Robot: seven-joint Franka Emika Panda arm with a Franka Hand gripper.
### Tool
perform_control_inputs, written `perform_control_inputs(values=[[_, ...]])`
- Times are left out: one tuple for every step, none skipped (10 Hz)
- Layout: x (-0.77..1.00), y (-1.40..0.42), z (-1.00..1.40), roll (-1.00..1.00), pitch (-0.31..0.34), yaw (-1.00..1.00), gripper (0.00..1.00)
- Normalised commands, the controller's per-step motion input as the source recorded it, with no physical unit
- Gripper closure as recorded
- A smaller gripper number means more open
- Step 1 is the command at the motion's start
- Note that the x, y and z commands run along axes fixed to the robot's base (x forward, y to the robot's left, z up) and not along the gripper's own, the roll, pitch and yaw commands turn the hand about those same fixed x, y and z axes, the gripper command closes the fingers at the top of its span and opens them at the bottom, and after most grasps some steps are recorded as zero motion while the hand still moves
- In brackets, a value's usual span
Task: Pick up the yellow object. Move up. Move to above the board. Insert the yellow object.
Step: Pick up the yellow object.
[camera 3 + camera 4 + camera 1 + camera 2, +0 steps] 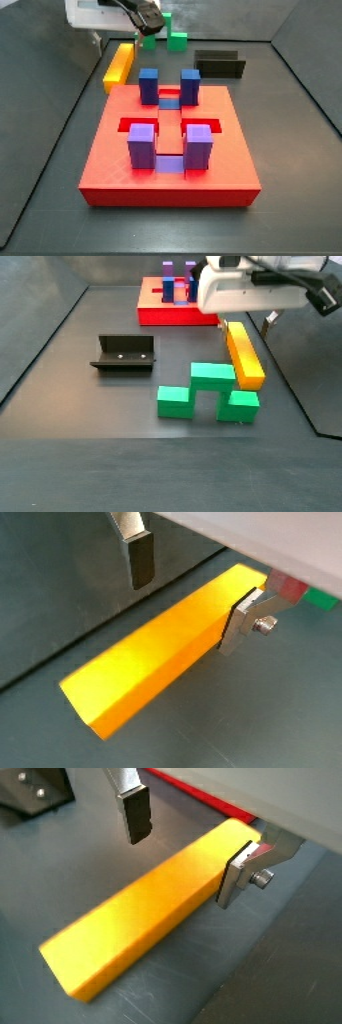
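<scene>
The gripper (181, 853) straddled the yellow bar (140, 918) at one end. Fingers (134, 813) stood open, not clamping. The bar lay flat on the tabletop (80, 406), beside the green stepped block (207, 391).

Two wrist cameras were mounted close behind the gripper (194, 587) and were aimed steeply down past its fingers (134, 813). Both were filled by the yellow object (160, 647), which was seen from very near. In a wrist view an edge of the board (201, 796) and a corner of the fixture (34, 790) were also caught.

A side view was taken from high up at the near edge of the board (171, 150), facing across it to the gripper (147, 22) beyond. In a side view the scene was faced from the opposite end, with the green stepped block (207, 391) nearest and the board (174, 306) behind. The yellow object (120, 65) was shared by all four.
</scene>
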Motion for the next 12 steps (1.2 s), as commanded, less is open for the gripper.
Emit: perform_control_inputs(values=[[-0.01,0.0,-0.48,0.0,0.0,0.22,0.0],[0.0,0.0,-0.46,0.0,0.0,0.21,0.0],[0.0,0.0,-0.39,0.0,0.0,0.14,0.0],[-0.05,0.0,-0.36,0.0,0.0,0.0,0.0],[0.0,0.01,-0.36,0.0,0.027,-0.02,0.0],[0.0,0.07,-0.39,0.0,0.021,-0.08,0.0],[0.0,0.09,-0.27,0.0,0.05,-0.13,0.0],[0.0,0.04,-0.14,-0.03,0.046,-0.12,0.0],[0.0,0.0,-0.03,0.0,0.0,0.0,0.0],[-0.01,0.05,0.0,-0.02,0.0,0.0,0.0],[0.0,0.14,0.18,-0.13,0.0,-0.06,0.0],[0.0,0.06,0.21,-0.12,0.0,-0.06,0.0]])
